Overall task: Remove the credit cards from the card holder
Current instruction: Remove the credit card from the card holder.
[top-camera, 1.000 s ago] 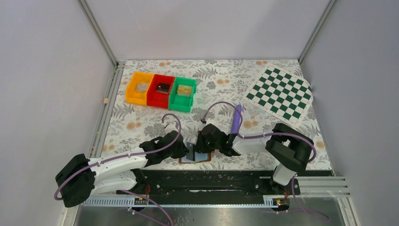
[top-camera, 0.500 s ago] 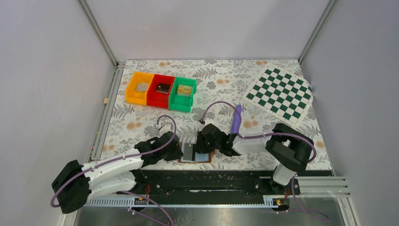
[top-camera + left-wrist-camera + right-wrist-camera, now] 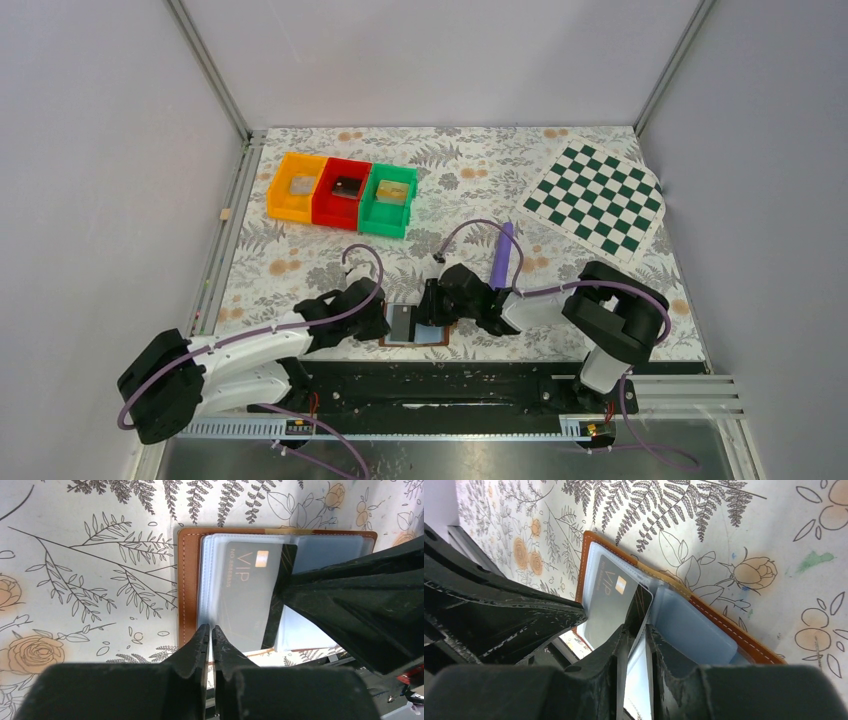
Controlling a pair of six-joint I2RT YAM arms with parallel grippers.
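While left pincer (image 3: pixel 209 630) is clenched, right pincer (image 3: pixel 639 628) is part open at the edge of the VIP card.

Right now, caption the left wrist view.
Shut left gripper at edge of open brown leather card holder showing grey VIP card.
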